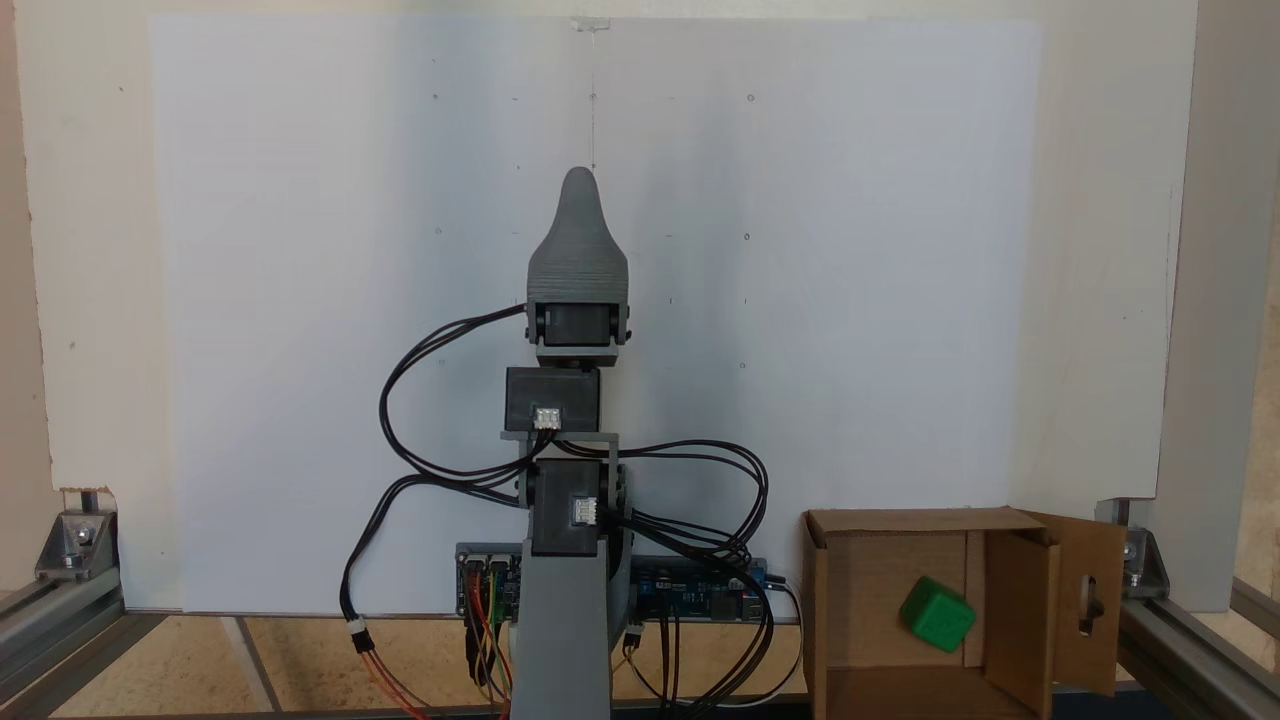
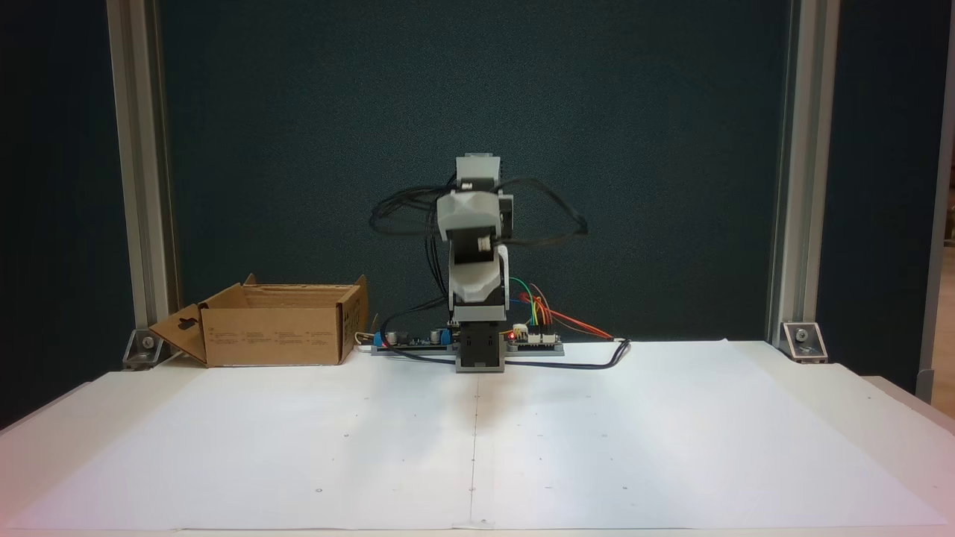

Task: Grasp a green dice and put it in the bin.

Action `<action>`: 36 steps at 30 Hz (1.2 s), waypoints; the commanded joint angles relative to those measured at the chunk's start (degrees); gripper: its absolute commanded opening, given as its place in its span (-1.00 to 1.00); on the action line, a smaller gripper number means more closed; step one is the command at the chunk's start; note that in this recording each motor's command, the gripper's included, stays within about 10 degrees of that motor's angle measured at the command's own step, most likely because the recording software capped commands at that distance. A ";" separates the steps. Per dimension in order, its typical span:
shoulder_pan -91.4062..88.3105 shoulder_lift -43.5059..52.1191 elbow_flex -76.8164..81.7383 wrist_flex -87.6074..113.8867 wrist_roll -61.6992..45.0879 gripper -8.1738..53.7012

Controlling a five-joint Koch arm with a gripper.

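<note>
The green dice lies tilted inside the bin, a brown cardboard box with open flaps, one flap showing a slot cut-out. The bin stands beside the arm's base at the table's back edge. Folded up over its base, the arm is well away from the bin. My gripper points out over the white sheet and shows as a single grey tapered tip. From the front the gripper hangs low with its jaws one above the other. Nothing is seen held in it.
A white paper sheet covers the table. Circuit boards and looping black cables surround the arm's base. Aluminium frame posts with corner brackets stand at the table's back corners.
</note>
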 commanded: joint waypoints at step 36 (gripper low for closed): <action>2.64 6.59 26.63 -51.94 -0.88 0.67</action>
